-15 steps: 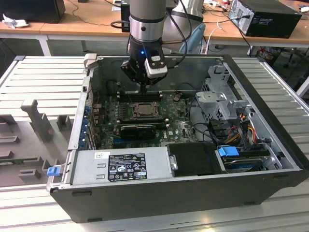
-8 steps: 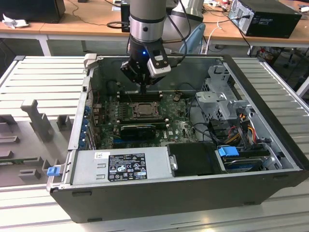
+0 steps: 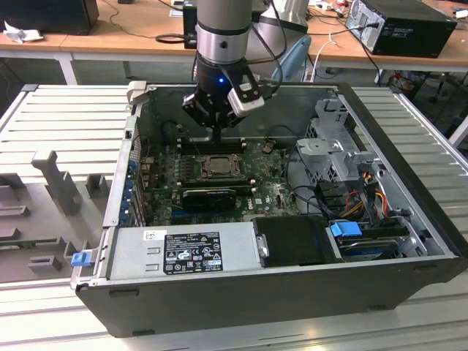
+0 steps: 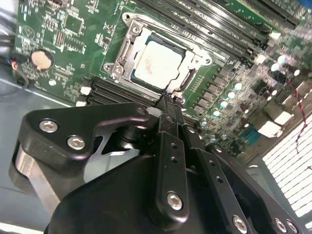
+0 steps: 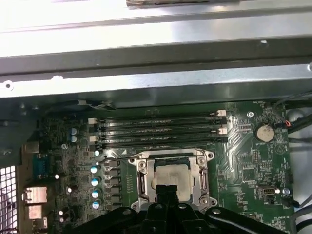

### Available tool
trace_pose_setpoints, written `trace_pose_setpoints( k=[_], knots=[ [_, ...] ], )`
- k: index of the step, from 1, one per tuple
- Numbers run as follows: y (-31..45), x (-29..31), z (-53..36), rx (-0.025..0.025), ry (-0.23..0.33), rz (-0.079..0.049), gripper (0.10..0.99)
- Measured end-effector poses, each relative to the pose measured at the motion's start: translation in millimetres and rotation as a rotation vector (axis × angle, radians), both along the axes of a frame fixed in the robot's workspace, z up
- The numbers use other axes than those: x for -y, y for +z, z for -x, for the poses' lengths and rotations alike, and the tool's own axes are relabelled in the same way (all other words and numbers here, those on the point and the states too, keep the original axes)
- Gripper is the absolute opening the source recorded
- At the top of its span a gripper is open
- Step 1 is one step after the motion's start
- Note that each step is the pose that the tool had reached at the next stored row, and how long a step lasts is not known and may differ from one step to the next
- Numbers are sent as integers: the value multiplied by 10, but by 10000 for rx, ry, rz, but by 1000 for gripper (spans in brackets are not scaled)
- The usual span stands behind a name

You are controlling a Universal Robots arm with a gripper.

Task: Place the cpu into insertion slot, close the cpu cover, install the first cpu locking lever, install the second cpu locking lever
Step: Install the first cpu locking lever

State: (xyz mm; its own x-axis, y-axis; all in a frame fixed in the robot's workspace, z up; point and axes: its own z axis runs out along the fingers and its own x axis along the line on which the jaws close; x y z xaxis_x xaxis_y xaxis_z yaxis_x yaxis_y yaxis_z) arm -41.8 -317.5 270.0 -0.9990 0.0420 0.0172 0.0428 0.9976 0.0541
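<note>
The cpu point(image 4: 157, 63), a pale square chip, lies flat in its socket on the green motherboard. The cpu cover point(image 4: 196, 60), a grey metal frame, lies down around it. In the first wrist view the cpu point(image 5: 171, 176) and the cpu cover point(image 5: 170, 157) sit just beyond my black fingers. My gripper point(image 4: 168, 100) is shut with its fingers pressed together and nothing visibly between them. Its tip is at the socket's edge, at one corner of the frame. In the exterior view my gripper point(image 3: 219, 137) hangs just above the far side of the cpu point(image 3: 217, 167). I cannot make out the locking levers' positions.
Several memory slots point(image 5: 158, 129) run alongside the socket, and a coin battery point(image 5: 263, 131) sits nearby. A long black expansion card point(image 3: 208, 196) lies on the socket's near side. The case holds a power supply point(image 3: 183, 248) in front and a drive cage point(image 3: 333, 142) at the exterior view's right.
</note>
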Motion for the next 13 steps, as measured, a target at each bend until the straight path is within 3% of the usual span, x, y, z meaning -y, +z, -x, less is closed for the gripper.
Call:
trace_pose_setpoints(
  k=[7, 13],
  knots=[
    [-4, 0, 0, 31, 1366, 1, 106],
    [-5, 3, 18, 77, 1800, 3, 106]
  ],
)
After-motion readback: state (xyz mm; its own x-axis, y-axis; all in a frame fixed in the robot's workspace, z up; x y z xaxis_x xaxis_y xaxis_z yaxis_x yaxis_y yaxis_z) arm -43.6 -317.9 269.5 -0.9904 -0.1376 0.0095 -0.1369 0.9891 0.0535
